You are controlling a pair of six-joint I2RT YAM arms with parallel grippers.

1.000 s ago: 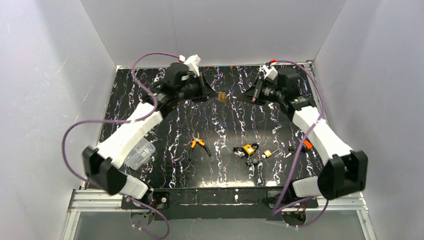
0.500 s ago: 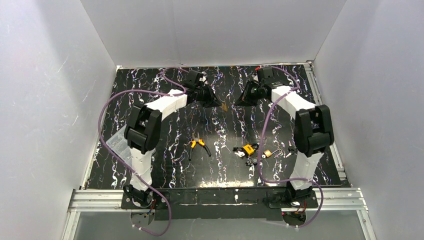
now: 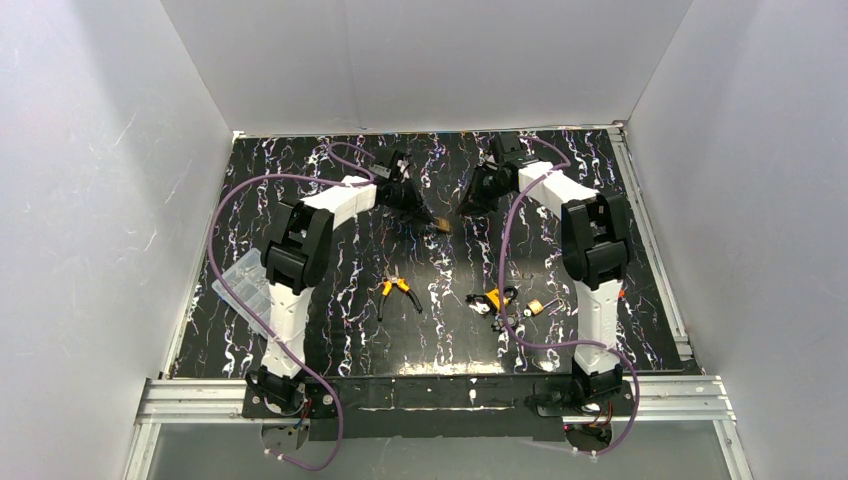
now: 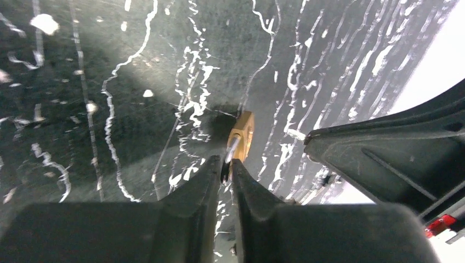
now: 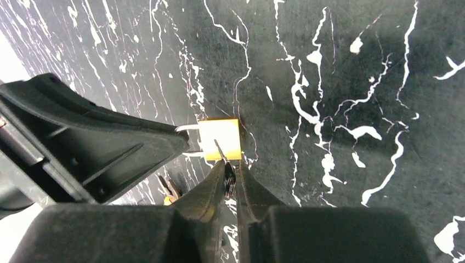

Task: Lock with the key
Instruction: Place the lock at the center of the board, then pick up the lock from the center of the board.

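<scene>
A small brass padlock (image 3: 441,222) sits low over the black marbled table at the far middle, between both grippers. My left gripper (image 4: 227,163) is shut on its silver shackle, with the brass body (image 4: 242,133) just past the fingertips. In the right wrist view the padlock (image 5: 220,139) faces me. My right gripper (image 5: 230,164) is shut on the dark head of the key (image 5: 228,179), whose blade is still short of the lock's underside. From above, the left gripper (image 3: 427,211) is at the lock and the right gripper (image 3: 463,206) is a small gap away from it. Whether the lock touches the table I cannot tell.
Orange-handled pliers (image 3: 398,290) lie mid-table. A yellow padlock with keys (image 3: 494,299) and another small brass lock (image 3: 536,307) lie near the front right. A clear plastic box (image 3: 243,283) sits by the left arm. White walls close in three sides.
Both arms have straightened and dropped from a raised pose, carrying the padlock and key down close to the table. Both grippers still hold their pieces.
</scene>
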